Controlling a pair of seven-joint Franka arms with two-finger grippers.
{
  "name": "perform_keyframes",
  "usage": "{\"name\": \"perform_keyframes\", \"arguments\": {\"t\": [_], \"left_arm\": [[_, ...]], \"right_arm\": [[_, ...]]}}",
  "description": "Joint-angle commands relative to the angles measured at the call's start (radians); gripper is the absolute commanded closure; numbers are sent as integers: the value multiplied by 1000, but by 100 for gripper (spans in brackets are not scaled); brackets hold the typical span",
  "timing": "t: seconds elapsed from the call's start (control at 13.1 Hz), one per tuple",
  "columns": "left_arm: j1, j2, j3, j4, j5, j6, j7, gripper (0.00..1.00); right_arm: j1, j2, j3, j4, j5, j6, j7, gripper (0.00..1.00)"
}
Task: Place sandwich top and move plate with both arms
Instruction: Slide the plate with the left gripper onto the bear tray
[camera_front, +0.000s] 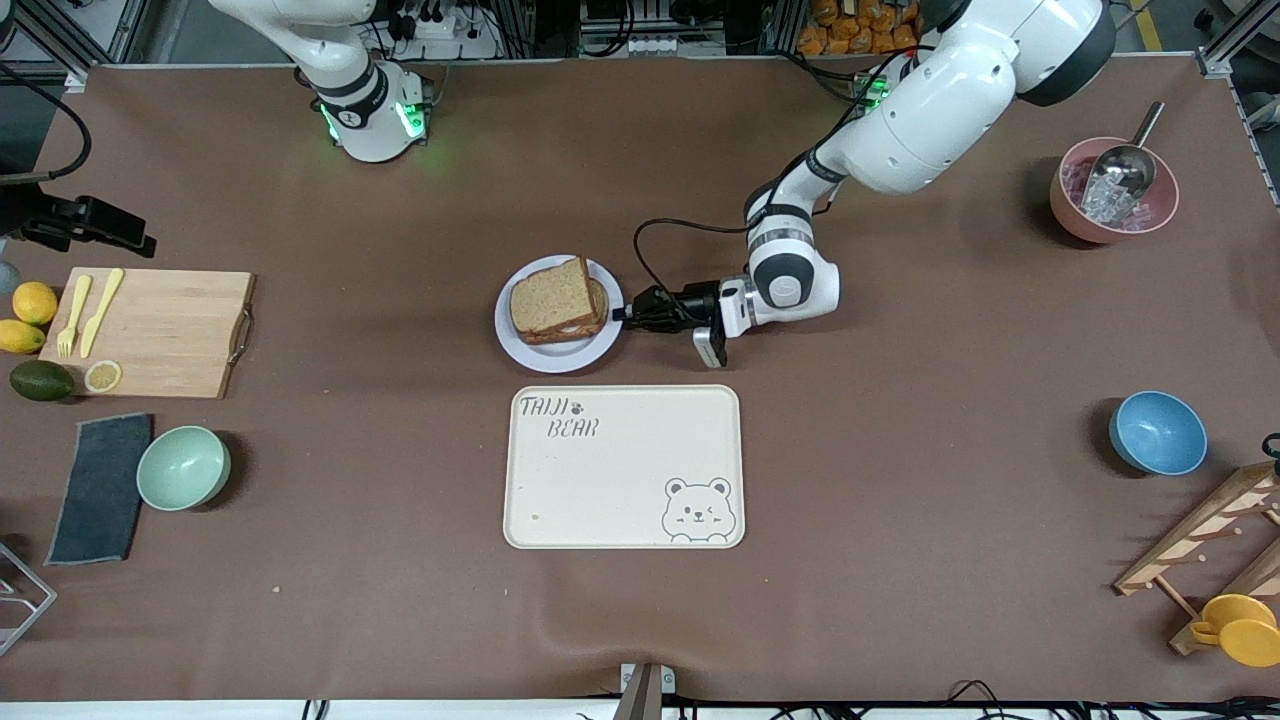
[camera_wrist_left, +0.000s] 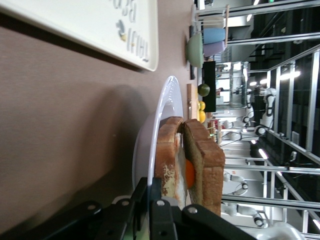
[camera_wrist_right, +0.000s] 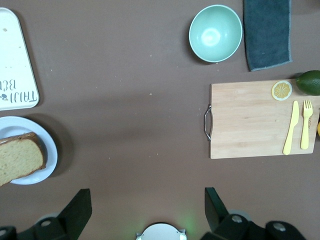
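The sandwich top, a square grainy brown slice with darker crust, leans tilted on the egg slice on the smooth round plate, just beyond the cream bear tray from the camera. The left gripper is clamped on the plate's rim. The right gripper waits high over the table, fingers apart.

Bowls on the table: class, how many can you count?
3: a mint-green bowl beside the dark cloth, a blue bowl near the wooden rack, and a pink bowl holding a metal scoop.
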Motion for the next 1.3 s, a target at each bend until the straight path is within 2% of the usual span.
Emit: {"name": "perform_keyframes", "arguments": {"t": [0.0,0.08,0.46,0.76,1.07,1.22], "left_arm": [[75,-17,-63,-15,-39,-6,36,100],[86,-24,-71,-15,-39,-1,35,100],[147,-72,-73,-6,-37,0,-11,100],[234,-69,-67,-3,-25,2,-11,100],[291,-63,-62,37,-23,14,-51,100],[287,-55,-38,70,-20,69,-57,100]], "right_arm": [[0,-145,-2,-178,-16,118,-9,0],[6,-176,1,-215,-16,120,-9,0],[21,-177,6,-211,-16,86,-8,0],[32,-97,4,-64,-17,89,-12,0],[33,-62,4,-23,-25,95,-12,0],[30,7,4,83,-17,81,-9,0]]}}
